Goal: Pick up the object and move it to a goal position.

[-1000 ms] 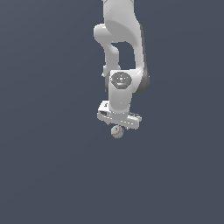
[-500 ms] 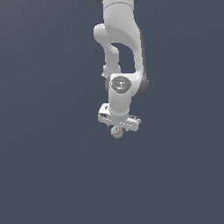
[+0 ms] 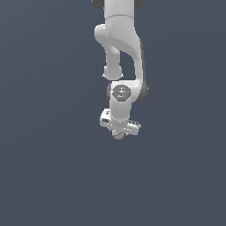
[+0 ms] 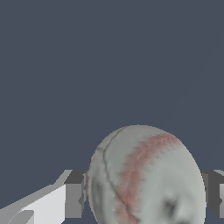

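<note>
In the wrist view the ball (image 4: 146,175) fills the nearest part of the scene: off-white, with a red stitched seam curving across its face and a thin dark line beside it. It sits between the 2 fingers (image 4: 73,199) of the gripper (image 4: 146,197), each grey pad pressed against 1 side of it, so the pincer is spread wide around the ball and holding it.

In the exterior view the gripper (image 3: 118,133) points downward at the end of the white arm (image 3: 121,53), and the ball (image 3: 117,135) shows just beneath the hand as a small pale sphere, partly hidden by the fingers. Behind it lies only a plain dark grey backdrop (image 3: 48,167); no supporting surface can be made out.
</note>
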Available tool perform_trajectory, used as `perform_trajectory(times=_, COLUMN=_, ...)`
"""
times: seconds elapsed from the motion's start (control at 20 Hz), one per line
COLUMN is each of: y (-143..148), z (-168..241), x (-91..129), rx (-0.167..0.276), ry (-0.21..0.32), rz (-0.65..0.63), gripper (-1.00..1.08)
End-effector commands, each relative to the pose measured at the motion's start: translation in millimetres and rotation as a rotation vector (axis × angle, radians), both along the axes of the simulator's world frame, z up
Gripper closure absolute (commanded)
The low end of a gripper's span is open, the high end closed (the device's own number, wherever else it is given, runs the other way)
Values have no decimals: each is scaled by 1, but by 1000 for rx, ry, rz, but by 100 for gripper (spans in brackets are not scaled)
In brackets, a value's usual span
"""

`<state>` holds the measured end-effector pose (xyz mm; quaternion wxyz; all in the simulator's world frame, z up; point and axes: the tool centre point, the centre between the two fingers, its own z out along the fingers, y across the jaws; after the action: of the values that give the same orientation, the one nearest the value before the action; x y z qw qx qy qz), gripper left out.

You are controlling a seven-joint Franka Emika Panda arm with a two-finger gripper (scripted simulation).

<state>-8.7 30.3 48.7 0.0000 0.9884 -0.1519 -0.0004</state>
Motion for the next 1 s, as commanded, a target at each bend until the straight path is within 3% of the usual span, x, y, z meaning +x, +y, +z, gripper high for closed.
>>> perform_trajectory(times=0.0, y=0, z=-1, x=1, rx=0, ry=-1, rz=-1, gripper=108)
perform_trajectory(times=0.95, y=-3, z=23, x=-7, rx=0, ry=-1, rz=0, gripper=108)
